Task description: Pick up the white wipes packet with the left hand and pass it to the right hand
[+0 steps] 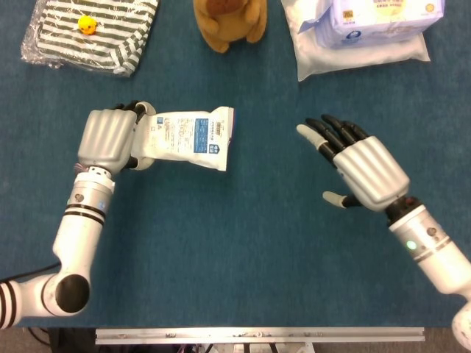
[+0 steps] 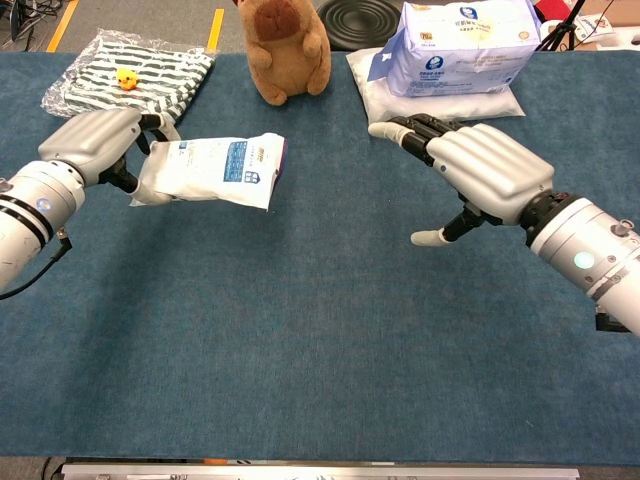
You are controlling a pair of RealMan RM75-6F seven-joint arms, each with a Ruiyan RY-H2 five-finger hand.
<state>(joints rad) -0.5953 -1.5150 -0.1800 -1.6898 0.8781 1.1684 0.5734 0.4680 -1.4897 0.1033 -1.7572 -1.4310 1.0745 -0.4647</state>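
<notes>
Nearest the camera, at the front edge: a metal rail [image 1: 257, 335] bordering the blue felt-covered table [image 1: 243, 250].

Right of centre, above the cloth: right hand [image 1: 362, 169], silver-backed with dark fingers [image 2: 415, 128], released and holding nothing. Fingers extended and apart, pointing toward the left side; thumb [image 2: 436, 236] spread below them with a wide gap between. Well apart from the packet.

Left of centre: left hand [image 1: 109, 137], silver-backed, grasping one end of the white wipes packet with a blue label panel [image 1: 193, 137]. Fingers curled over the top of that end, thumb beneath. Packet held roughly level, free end pointing toward the right hand, blue label facing up. In the chest view, packet [image 2: 215, 170] raised off the cloth. Open table between its free end and the right fingertips.

Further back, far left: folded green-and-white striped cloth in a clear plastic bag [image 1: 88, 33], with a small yellow duck figure [image 1: 87, 25] on it.

Back centre: brown plush toy animal [image 2: 288, 52], upright.

Back right: flat white plastic-wrapped pack [image 1: 368, 53] lying on the table, with a white-and-blue tissue pack [image 2: 462, 48] stacked on top.

Beyond the table edge, chest view only: black ribbed round disc [image 2: 358, 20].
</notes>
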